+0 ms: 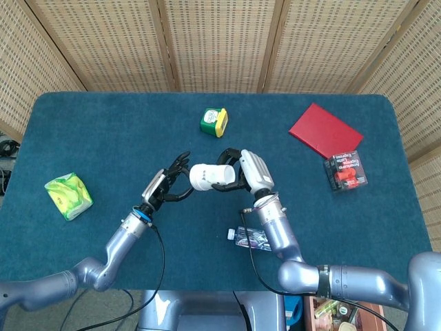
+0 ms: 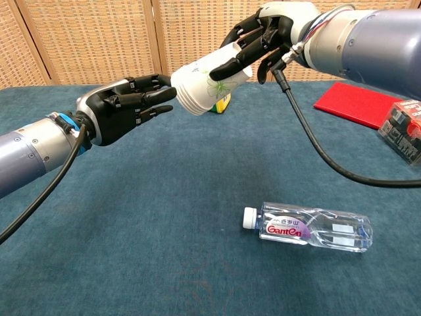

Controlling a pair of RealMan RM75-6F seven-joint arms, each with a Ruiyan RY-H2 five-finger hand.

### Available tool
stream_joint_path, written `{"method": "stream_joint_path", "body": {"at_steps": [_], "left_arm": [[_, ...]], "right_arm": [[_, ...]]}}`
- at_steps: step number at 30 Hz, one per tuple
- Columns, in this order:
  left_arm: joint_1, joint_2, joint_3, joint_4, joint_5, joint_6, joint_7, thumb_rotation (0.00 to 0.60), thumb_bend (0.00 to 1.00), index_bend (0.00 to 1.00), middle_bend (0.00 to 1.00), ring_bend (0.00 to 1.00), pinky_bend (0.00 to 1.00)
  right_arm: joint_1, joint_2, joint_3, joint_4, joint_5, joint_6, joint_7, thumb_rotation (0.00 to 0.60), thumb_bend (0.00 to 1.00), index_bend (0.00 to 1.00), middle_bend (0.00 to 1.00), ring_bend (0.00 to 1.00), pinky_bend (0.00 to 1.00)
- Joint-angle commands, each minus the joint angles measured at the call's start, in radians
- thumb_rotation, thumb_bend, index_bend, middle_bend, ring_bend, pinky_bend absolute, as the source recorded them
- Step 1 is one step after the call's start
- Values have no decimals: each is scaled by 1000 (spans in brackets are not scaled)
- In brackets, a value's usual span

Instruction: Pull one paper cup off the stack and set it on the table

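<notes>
My right hand point(image 2: 263, 39) grips the white paper cup stack point(image 2: 207, 82) sideways in the air above the blue cloth-covered worktop point(image 1: 89, 131), its fingers wrapped round the narrow bottom, the wide end pointing toward my left hand point(image 2: 125, 108). That left hand holds nothing, fingers apart and stretched out, their tips right at the rims of the stack (whether they actually touch it I cannot tell). A green plant print shows on the cup wall in the chest view.

Just beyond the stack, past my right hand, sits a small green and yellow box-shaped object point(image 1: 213, 121). Below my right forearm, nearer my body, lies a clear plastic water bottle point(image 2: 309, 228) on its side with a white cap and a red label reading "Ganten". Well off to the right of my right hand lie a flat red book point(image 1: 324, 130) and a small red and black packaged item point(image 1: 345, 171). Far out to the left of my left hand rests a crumpled yellow-green packet point(image 1: 68, 196).
</notes>
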Motion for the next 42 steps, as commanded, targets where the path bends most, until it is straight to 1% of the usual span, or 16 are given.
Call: {"method": "stream_joint_path", "body": {"at_steps": [1, 12, 25, 42], "left_arm": [[-1, -1, 1, 1, -1, 0, 0, 600, 342, 546, 0, 0, 0], [-11, -6, 1, 8, 3, -10, -25, 600, 362, 583, 0, 0, 0], [-15, -8, 7, 17, 3, -15, -39, 600, 380, 654, 0, 0, 0], [6, 6, 28, 34, 5, -6, -47, 600, 380, 668, 0, 0, 0]], "right_arm": [[0, 1, -2, 0, -1, -1, -1, 600, 172, 744, 617, 479, 714], [-1, 1, -10, -3, -4, -2, -4, 600, 172, 744, 618, 480, 713], [-5, 1, -18, 3, -4, -8, -4, 600, 172, 744, 618, 480, 713], [-14, 19, -14, 8, -11, -4, -2, 600, 172, 744, 618, 480, 713]]}}
